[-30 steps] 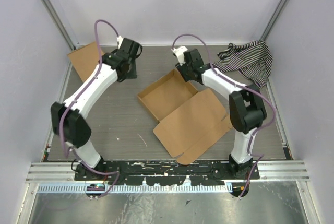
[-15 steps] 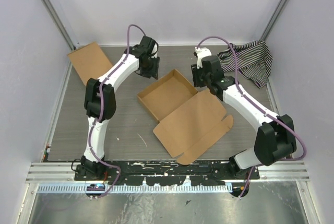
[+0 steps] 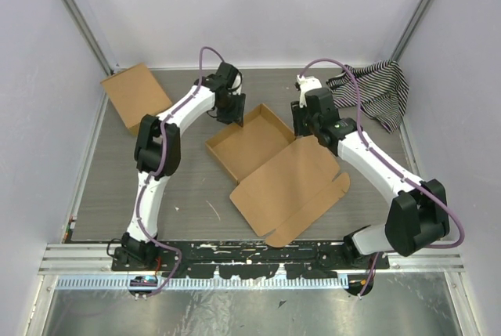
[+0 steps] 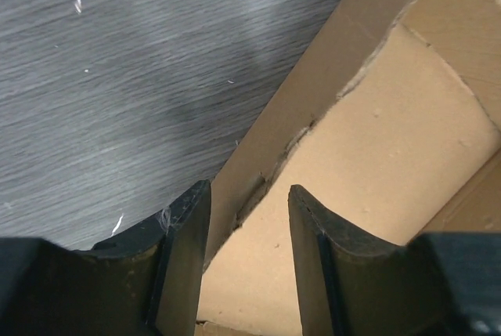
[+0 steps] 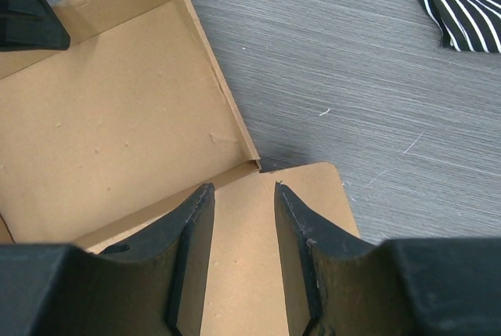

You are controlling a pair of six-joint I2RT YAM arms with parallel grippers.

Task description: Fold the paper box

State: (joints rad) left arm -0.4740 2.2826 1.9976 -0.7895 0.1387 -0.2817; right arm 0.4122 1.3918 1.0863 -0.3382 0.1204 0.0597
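Box (image 3: 270,165) lies in the middle of the counter (image 3: 180,179), tray walls up, lid flat toward the near right corner. Left gripper (image 4: 249,203) straddles the tray's far-left wall, jaws parted and not clamped, probably to brace it. Right gripper (image 5: 239,195) hovers half open and empty above the lid-hinge corner.

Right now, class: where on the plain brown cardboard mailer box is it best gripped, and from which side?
The brown cardboard box's upright far-left wall, likely from above: that thin standing edge fits between two fingers, as the open left gripper straddling it shows.
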